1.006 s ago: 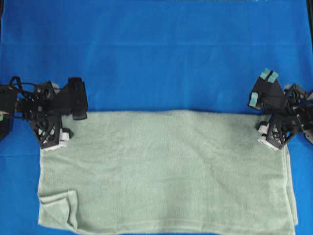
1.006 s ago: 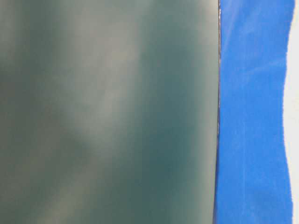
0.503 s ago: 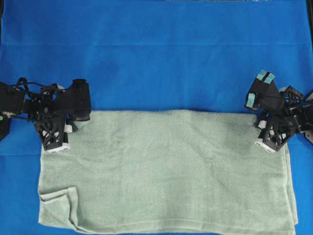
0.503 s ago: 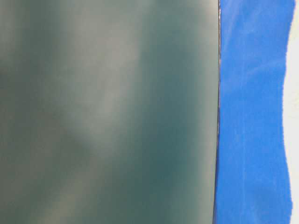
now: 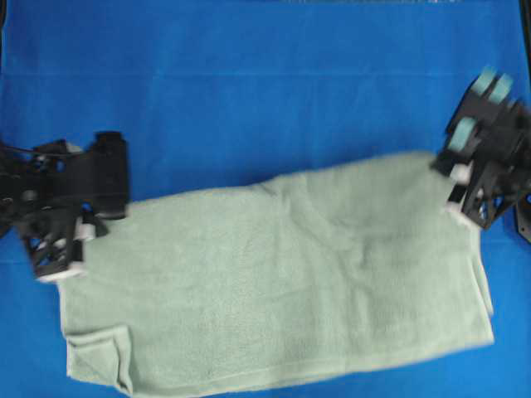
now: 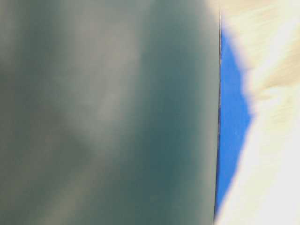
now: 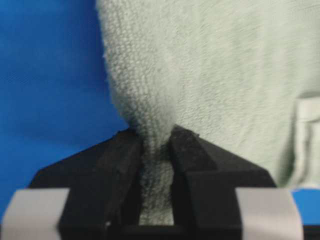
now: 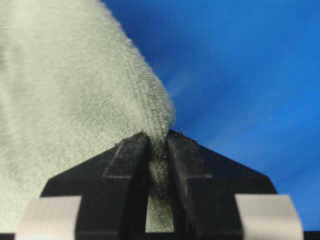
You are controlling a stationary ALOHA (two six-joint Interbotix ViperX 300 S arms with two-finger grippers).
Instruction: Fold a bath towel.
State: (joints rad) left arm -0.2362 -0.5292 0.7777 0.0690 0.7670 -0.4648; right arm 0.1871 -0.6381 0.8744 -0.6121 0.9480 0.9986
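Note:
The pale sage-green bath towel (image 5: 282,274) is being lifted off the blue cloth by its far corners, its far edge now slanting up to the right. At its far left corner my left gripper (image 5: 86,229) is shut on the towel; the left wrist view shows terry cloth (image 7: 200,65) bunched between the black jaws of the gripper (image 7: 156,146). My right gripper (image 5: 455,189) is shut on the far right corner, and in the right wrist view a ridge of towel (image 8: 75,90) runs into the pinch of that gripper (image 8: 159,144). The near left corner (image 5: 101,358) is folded over itself.
Blue cloth (image 5: 249,83) covers the table beyond and beside the towel. In the table-level view a blurred dark grey-green surface (image 6: 103,112) blocks most of the frame, with a blue strip (image 6: 232,122) and a pale blur (image 6: 276,140) at the right.
Both grippers went from open to shut on the towel's far corners. The right one has carried its corner toward the far side, so the far edge now slants.

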